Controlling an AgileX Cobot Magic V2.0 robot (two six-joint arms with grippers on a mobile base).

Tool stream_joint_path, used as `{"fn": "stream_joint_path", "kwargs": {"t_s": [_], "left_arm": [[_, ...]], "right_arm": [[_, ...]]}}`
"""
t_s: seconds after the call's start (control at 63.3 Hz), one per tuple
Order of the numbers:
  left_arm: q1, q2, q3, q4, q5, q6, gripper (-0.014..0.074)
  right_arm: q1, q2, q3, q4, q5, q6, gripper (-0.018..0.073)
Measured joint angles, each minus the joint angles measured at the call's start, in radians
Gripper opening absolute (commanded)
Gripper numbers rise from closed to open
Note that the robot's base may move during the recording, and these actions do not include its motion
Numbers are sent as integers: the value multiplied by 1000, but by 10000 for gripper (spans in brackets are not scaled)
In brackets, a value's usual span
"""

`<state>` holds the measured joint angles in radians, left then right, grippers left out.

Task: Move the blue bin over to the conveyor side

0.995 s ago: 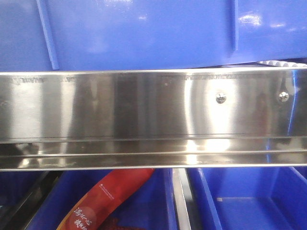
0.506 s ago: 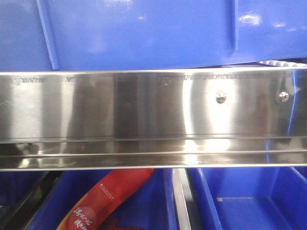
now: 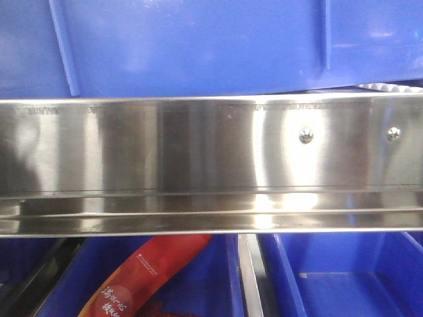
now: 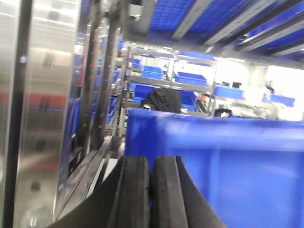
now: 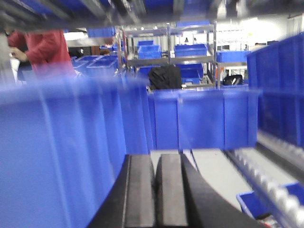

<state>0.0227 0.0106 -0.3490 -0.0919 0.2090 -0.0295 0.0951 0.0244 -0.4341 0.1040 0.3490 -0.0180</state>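
The blue bin (image 3: pixel 198 46) fills the top of the front view as a smooth ribbed wall just above a steel rail. In the left wrist view it (image 4: pixel 228 175) stands blurred, just beyond and right of my left gripper (image 4: pixel 151 164), whose black pads are pressed together with nothing seen between them. In the right wrist view a blurred blue wall (image 5: pixel 47 156) lies close along the left of my right gripper (image 5: pixel 156 159), whose pads are also together and empty. The conveyor is out of view.
A shiny steel rack rail (image 3: pixel 198 145) crosses the front view. Below it are a blue crate with a red snack packet (image 3: pixel 152 271) and another blue crate (image 3: pixel 344 277). Steel uprights (image 4: pixel 47 118) stand at left. White rollers (image 5: pixel 270 180), more blue crates (image 5: pixel 199 118) and a person in red (image 5: pixel 45 47) show.
The front view has shifted slightly: the rail's screws and the bin's rib sit a little further right, the bin's highlights have faded, and a dark reflection has appeared on the rail's left end.
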Motion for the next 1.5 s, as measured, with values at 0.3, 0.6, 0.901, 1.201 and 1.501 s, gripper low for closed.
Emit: {"fn": "stream_joint_path", "kwargs": {"t_s": [0.3,0.6,0.901,1.201,1.501], "left_arm": [[0,276,-410,7,386,0,-18],[0,565,-647,7,557,0,-18],[0,853,-856,-1,579,0,-18],[0,1172,-1075,-3,605,11,-18],[0,1344,-1213,-4,640,30,-18]], "right_arm": [[0,414,-526,2,449,0,-79],[0,733,-885,36,624,2,-79],[0,943,-1056,66,728,-8,-79],[0,1250,-1323,55,872,-11,-79],[123,1432,-1481,-171,883,28,-79]]}}
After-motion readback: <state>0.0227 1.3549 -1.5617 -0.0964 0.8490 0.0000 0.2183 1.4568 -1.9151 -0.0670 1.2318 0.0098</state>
